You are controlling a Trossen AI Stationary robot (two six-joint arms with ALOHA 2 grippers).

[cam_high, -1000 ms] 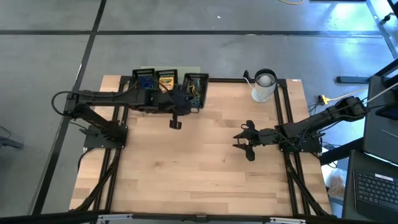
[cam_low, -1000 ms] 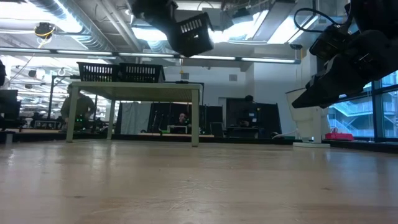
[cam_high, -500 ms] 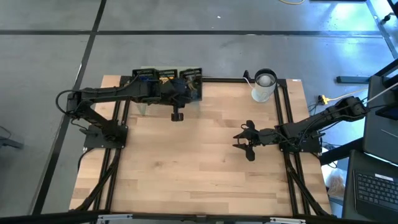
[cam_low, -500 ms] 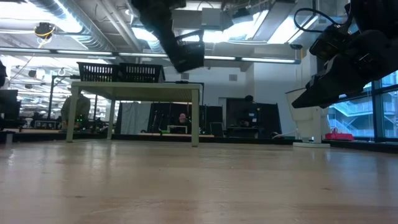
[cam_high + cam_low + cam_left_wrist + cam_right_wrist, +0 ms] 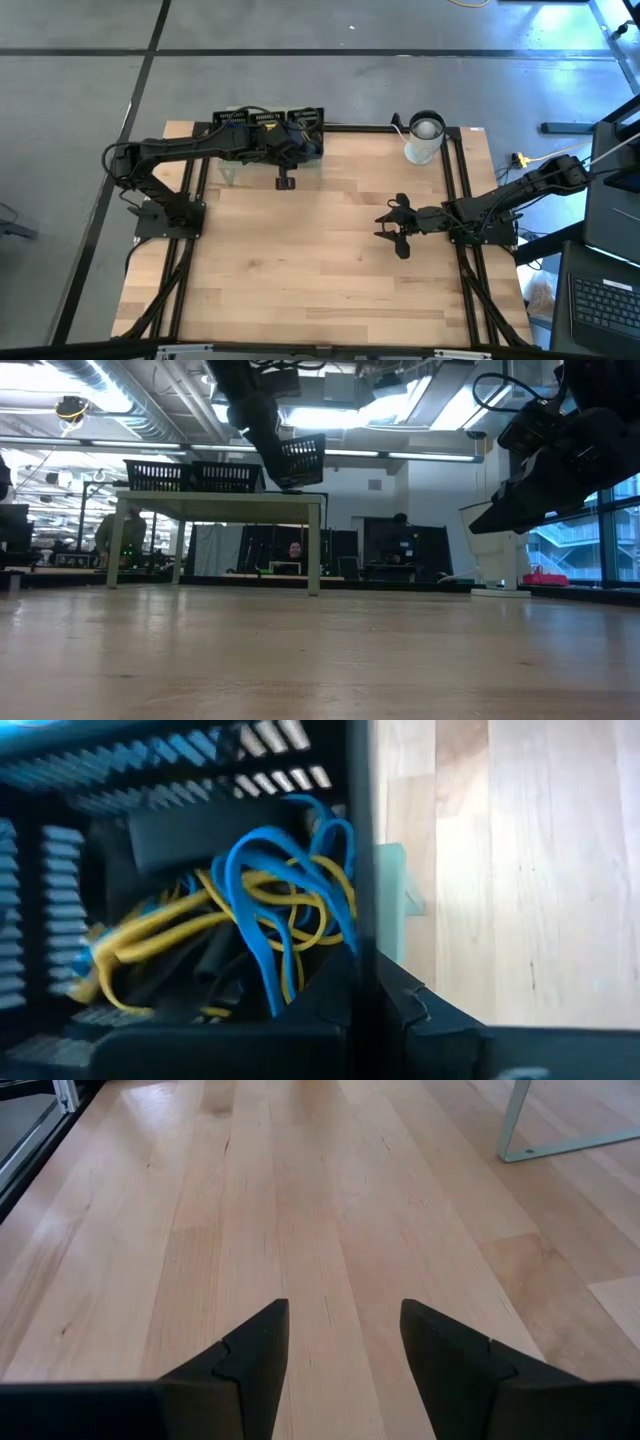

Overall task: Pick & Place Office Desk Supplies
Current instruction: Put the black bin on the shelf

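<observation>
Black basket point(image 5: 306, 131) now farther back

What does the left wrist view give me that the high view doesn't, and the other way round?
Only the left wrist view shows blue loops and yellow bands tangled inside the black basket. Only the high view shows the crayon boxes, the white cup, and the right pincer open over bare table. Both show that basket at the left pincer, over the pale green stand.
</observation>
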